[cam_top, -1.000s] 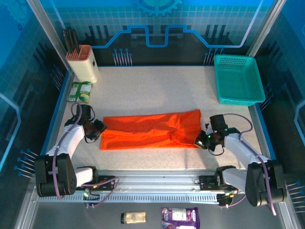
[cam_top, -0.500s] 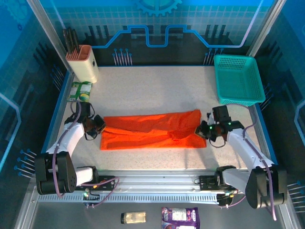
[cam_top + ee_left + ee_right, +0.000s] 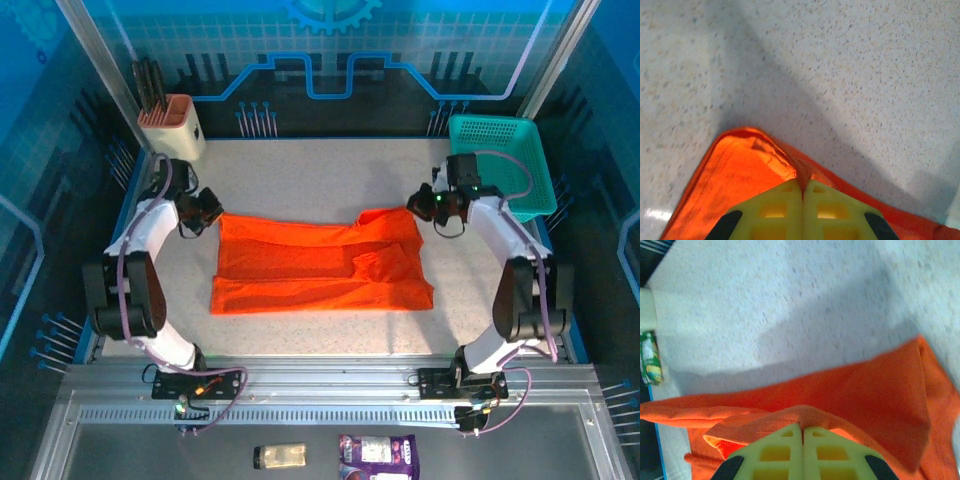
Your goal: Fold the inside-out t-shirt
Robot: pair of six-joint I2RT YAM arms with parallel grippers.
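Note:
The inside-out t-shirt (image 3: 320, 265) is bright orange and lies spread across the middle of the table, its far edge lifted at both corners. At its far left corner my left gripper (image 3: 213, 217) is shut on the fabric; the left wrist view has the cloth (image 3: 747, 165) pinched between the yellow fingertips (image 3: 775, 205). My right gripper (image 3: 418, 207) is shut on the far right corner. In the right wrist view a fold of the t-shirt (image 3: 875, 390) is clamped between the yellow fingertips (image 3: 832, 450).
A teal mesh basket (image 3: 500, 165) stands at the back right, close behind my right arm. A knife block (image 3: 172, 128) stands at the back left, and a green packet (image 3: 651, 357) lies near it.
Both grippers have carried the shirt's corners away from the near side toward the back of the table, widening the orange cloth from a narrow strip. The left gripper closed on the fabric.

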